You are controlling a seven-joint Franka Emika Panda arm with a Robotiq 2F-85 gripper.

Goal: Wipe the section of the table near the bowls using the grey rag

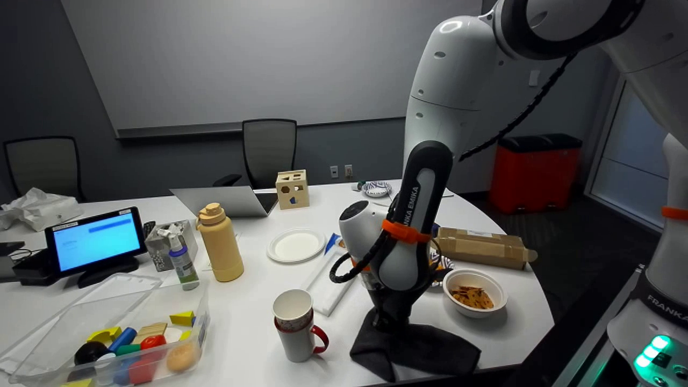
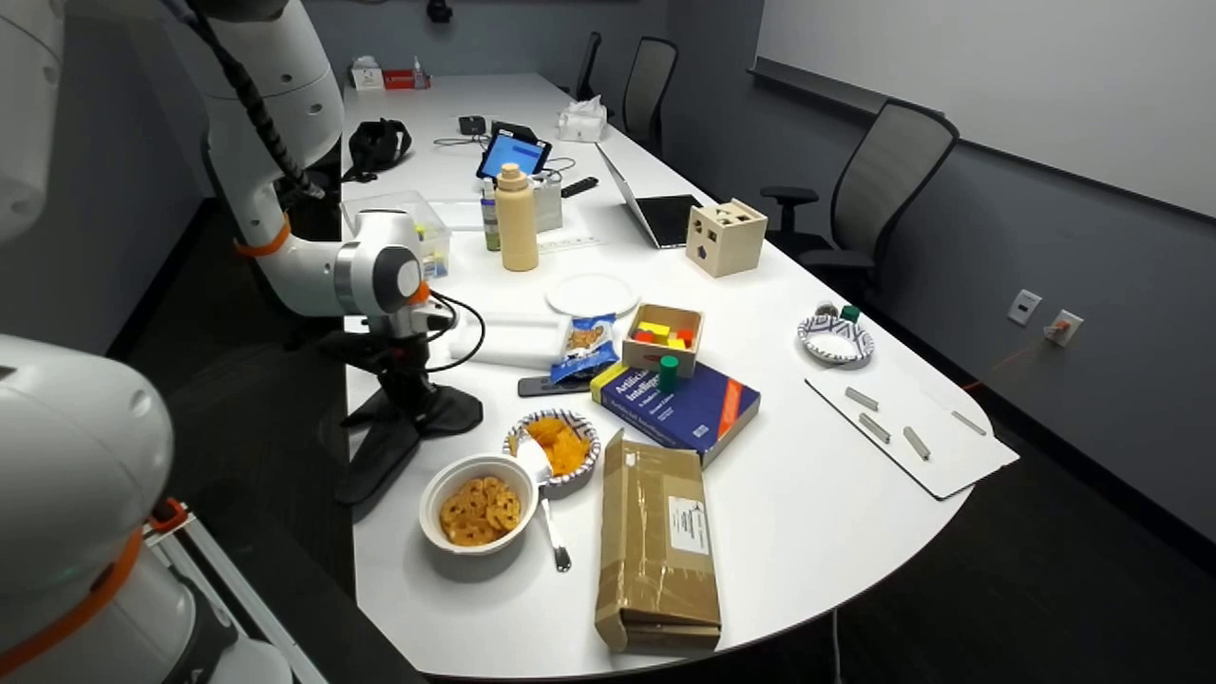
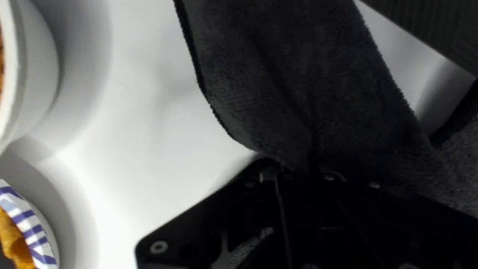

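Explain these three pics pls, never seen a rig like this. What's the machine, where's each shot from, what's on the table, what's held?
The machine is one robot arm, mostly white, ending in a dark tool that grasps things. Two pictures are taken from outside the robot, from different places, looking across the table. The third is taken from the end of that arm, so it looks past the tool up close. The tool holds a dark grey rag, presumably for wiping. Near the rag are a white bowl and a patterned bowl, both holding snacks. Elsewhere on the table: a cardboard box, a book, a bottle and a laptop.
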